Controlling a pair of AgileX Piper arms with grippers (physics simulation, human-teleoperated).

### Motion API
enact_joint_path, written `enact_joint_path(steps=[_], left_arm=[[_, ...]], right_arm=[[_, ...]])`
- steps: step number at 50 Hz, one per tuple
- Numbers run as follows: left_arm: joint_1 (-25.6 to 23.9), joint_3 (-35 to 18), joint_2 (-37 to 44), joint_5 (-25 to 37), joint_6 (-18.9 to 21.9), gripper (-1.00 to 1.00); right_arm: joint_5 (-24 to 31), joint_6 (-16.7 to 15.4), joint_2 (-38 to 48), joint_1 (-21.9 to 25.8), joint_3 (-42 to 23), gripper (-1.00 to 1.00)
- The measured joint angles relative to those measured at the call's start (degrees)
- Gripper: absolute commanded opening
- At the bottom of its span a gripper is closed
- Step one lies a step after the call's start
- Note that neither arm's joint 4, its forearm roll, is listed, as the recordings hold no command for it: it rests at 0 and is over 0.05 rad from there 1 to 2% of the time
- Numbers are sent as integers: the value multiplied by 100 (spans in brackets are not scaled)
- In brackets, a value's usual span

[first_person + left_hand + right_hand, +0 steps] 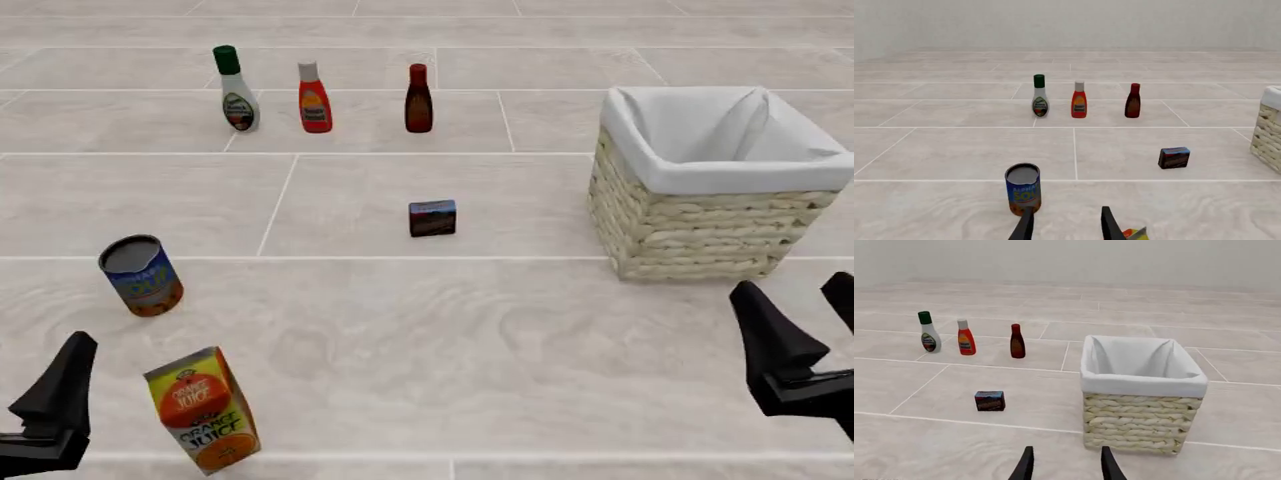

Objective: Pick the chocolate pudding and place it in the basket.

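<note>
The chocolate pudding is sitting on the floor with its long side running from 9 to 3 o'clock. The basket is standing apart at its 3 o'clock. The left gripper and right gripper are hanging spread and holding nothing

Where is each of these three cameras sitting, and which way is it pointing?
Front view: fixed above and behind both arms, looking forward and down; left gripper and right gripper show at the bottom corners.
Left wrist view: behind the left gripper, facing the can.
Right wrist view: behind the right gripper, facing the basket.
All three share the chocolate pudding.
</note>
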Motion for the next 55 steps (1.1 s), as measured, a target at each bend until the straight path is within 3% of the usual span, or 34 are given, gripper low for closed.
enact_joint_path(steps=[55], left_arm=[[0,0,0,0,0,100]], right_arm=[[-1188,107,2976,829,-1099,100]])
